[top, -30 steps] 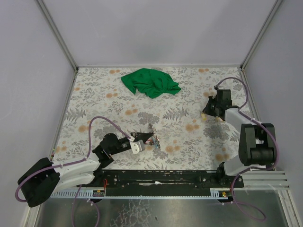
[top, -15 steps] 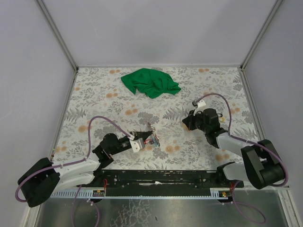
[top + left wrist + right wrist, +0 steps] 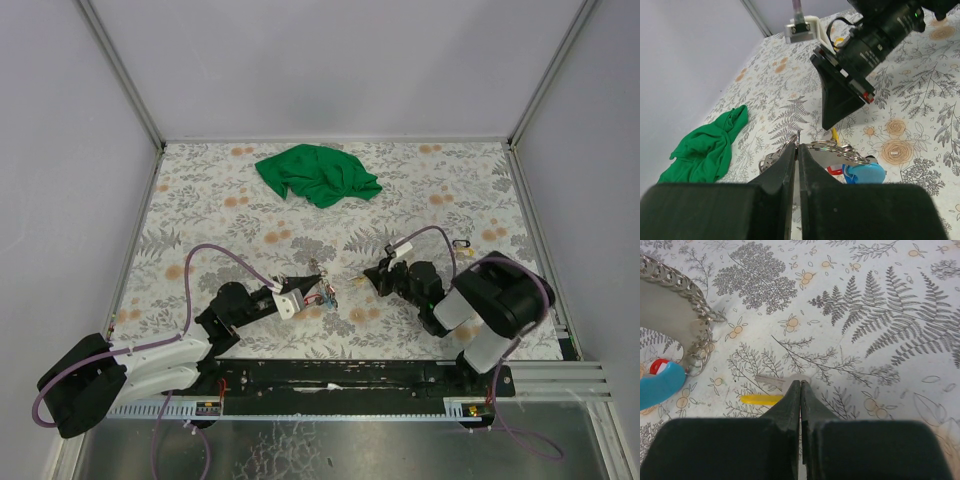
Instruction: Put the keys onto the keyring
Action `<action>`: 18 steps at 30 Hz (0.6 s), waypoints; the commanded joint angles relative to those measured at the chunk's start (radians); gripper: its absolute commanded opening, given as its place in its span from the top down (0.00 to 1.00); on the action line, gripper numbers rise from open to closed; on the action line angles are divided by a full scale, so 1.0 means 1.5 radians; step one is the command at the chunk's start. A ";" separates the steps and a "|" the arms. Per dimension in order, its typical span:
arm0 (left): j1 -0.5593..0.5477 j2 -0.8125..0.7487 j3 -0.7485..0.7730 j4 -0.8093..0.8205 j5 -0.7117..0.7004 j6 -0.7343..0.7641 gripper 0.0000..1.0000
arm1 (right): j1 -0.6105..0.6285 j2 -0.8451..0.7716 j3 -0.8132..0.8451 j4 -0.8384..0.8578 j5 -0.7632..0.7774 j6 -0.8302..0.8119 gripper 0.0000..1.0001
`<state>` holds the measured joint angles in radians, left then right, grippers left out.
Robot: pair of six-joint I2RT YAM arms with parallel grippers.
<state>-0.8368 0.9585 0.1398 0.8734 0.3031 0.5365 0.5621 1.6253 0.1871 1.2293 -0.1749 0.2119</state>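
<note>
Pinching the keyring [image 3: 836,147], left hand [image 3: 797,148] faces the closed right hand [image 3: 800,385].

Left arm [image 3: 170,355] reaches high, right arm [image 3: 490,300] low, both inward; left fingers [image 3: 775,175] pressed together; right fingers [image 3: 785,412] likewise.

Cloth [image 3: 318,175] green; table [image 3: 225,215] grey-orange floral; keys [image 3: 865,172] tagged blue, red.
</note>
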 commanded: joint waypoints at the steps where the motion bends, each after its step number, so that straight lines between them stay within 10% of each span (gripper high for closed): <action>1: 0.003 -0.012 -0.002 0.076 -0.017 -0.007 1.00 | 0.049 0.115 -0.012 0.293 0.078 -0.022 0.99; 13: 0.004 -0.019 -0.007 0.087 -0.028 -0.010 1.00 | 0.093 0.105 -0.023 0.279 0.160 -0.033 0.77; 18: 0.003 -0.020 -0.006 0.086 -0.029 -0.011 1.00 | 0.092 -0.071 0.032 -0.070 0.140 -0.011 0.66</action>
<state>-0.8368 0.9432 0.1337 0.8841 0.2794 0.5278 0.6937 1.6993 0.1596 1.4536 0.0204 0.1848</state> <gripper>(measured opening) 0.009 0.306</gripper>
